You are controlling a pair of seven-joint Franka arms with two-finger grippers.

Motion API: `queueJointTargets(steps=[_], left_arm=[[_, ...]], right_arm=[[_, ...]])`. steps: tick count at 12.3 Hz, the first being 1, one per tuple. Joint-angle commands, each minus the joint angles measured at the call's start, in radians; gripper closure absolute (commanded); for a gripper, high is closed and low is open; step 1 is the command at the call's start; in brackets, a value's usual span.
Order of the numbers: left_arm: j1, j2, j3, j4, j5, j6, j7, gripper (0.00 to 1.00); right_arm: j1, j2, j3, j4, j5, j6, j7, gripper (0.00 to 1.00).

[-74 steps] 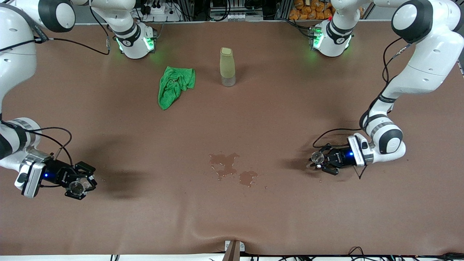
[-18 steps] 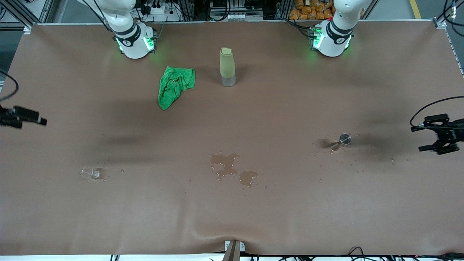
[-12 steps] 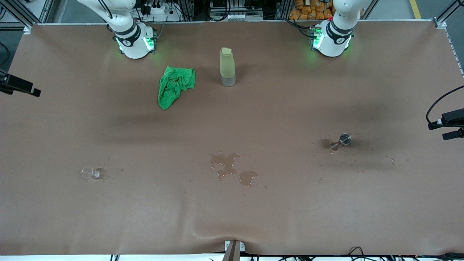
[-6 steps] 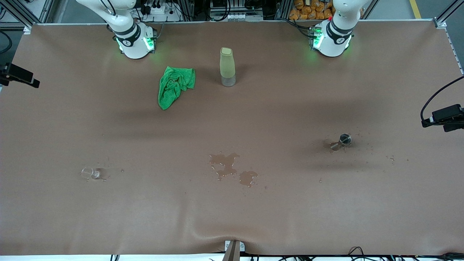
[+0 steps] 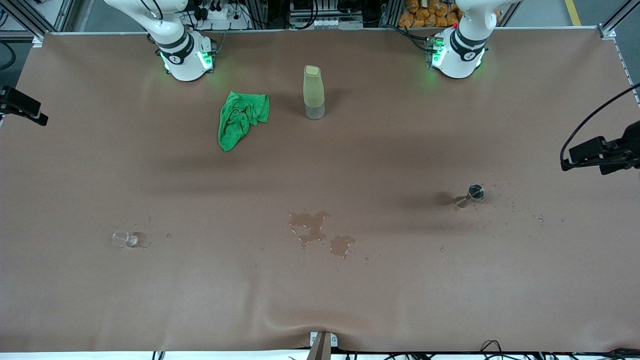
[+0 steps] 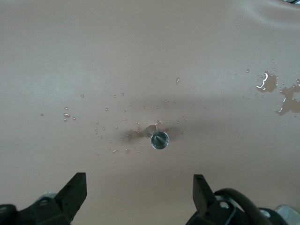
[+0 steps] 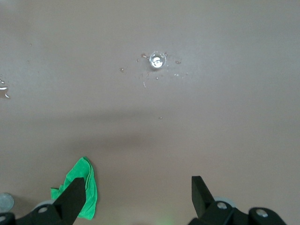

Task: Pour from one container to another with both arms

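Both grippers up high, empty, fingers spread wide. Left gripper (image 6: 138,197) over the upright metal jigger (image 6: 159,139) (droplets round it); right gripper (image 7: 136,199) over the table, glass cup (image 7: 157,61) standing well off its fingers.

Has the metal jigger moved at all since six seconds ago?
Yes. The jigger was in the left gripper; it now stands on the table, farther from the front camera, judged against the puddle.

high front camera facing the bases, wrist cameras high, looking down
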Motion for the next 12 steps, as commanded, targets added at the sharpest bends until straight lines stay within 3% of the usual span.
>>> queueJointTargets(steps=[1, 2, 4, 8, 12], left_arm=[[-0.219, -0.048, 0.200, -0.030, 0.020, 0.005, -0.013, 0.00], [-0.258, -0.053, 0.233, -0.030, 0.023, 0.005, -0.014, 0.00], [-0.262, -0.071, 0.224, -0.025, 0.025, 0.005, -0.014, 0.00], [-0.200, -0.087, 0.089, -0.024, 0.072, 0.026, -0.091, 0.00], [-0.191, -0.087, 0.084, -0.025, 0.071, 0.057, -0.100, 0.00]], right_arm=[[0.006, -0.025, -0.003, -0.004, -0.009, 0.006, -0.003, 0.00], [0.004, -0.023, -0.006, -0.004, 0.017, 0.006, 0.003, 0.00], [0.001, -0.025, -0.009, -0.004, 0.028, 0.005, 0.007, 0.00], [0.004, -0.022, -0.007, -0.002, 0.016, -0.006, 0.072, 0.00], [0.000, -0.020, -0.009, -0.004, 0.012, -0.017, 0.061, 0.00]])
